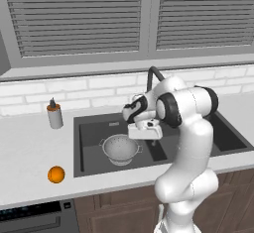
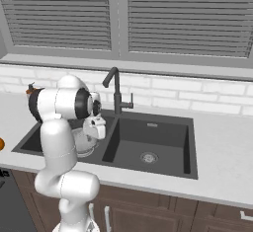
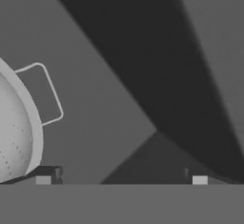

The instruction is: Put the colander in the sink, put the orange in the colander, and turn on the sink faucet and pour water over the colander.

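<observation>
- Overhead, the pincer (image 3: 121, 176) hung above the left basin of the sink (image 1: 89, 123), its two dark fingertips (image 3: 47, 175) spread wide apart with nothing between them.
- In the hand view, the colander (image 3: 14, 132) sat at the left edge, one thin wire handle reaching out toward the middle; one fingertip appeared just beside its rim, and I could not tell whether they touched.
- From the left base view, the hand was just to the right of the colander (image 1: 120, 147) and above it, over the dark basin floor.
- That colander stood upright on its ring base in the left basin, shiny and perforated.
- The sink faucet (image 2: 116, 93) rose behind the divider between the two basins, its small lever pointing to the right.
- The right basin showed a round silver drain (image 2: 148, 157) in its floor.
- The orange (image 1: 56, 174) lay on the pale tabletop (image 1: 30, 147), left of the sink and near the front edge, well apart from the colander.
- Farther back on the same side stood a grey soap bottle (image 1: 54, 114) with an orange cap, near the white tiled wall (image 1: 74, 90).
</observation>
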Tool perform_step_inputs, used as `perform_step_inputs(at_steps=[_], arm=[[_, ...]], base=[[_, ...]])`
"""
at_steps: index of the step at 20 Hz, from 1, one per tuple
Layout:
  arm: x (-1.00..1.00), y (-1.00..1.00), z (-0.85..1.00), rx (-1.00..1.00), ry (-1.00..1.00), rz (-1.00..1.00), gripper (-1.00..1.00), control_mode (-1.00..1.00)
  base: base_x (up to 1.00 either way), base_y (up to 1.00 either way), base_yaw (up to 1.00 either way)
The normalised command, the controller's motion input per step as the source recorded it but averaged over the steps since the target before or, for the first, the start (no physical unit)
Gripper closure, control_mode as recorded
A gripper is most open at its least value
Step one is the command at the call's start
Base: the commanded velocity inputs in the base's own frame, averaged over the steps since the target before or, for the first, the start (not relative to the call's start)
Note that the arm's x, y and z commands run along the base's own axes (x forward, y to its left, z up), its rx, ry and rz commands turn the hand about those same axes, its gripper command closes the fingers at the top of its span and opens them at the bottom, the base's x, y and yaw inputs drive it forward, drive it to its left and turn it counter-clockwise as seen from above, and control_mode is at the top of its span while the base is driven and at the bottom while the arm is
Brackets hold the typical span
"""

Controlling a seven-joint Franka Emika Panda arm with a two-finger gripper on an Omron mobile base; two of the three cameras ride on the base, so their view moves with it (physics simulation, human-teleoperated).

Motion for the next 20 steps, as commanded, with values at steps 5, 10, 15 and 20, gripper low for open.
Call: perform_step_inputs(at_steps=[5, 10, 15, 20], arm=[[-0.61, -0.02, 0.52, 0.09, -0.1, 0.01, -1.0, -1.0], [-0.9, -0.01, 0.32, 0.22, -0.26, 0.1, -1.0, -1.0], [-0.81, 0.15, 0.44, 0.08, -0.22, 0.15, -1.0, -1.0], [-0.64, 0.32, 0.98, 0.0, -0.08, 0.17, -1.0, -1.0]], base=[[0.0, 0.0, 0.0], [0.0, 0.0, 0.0], [0.0, 0.0, 0.0], [0.0, 0.0, 0.0]])
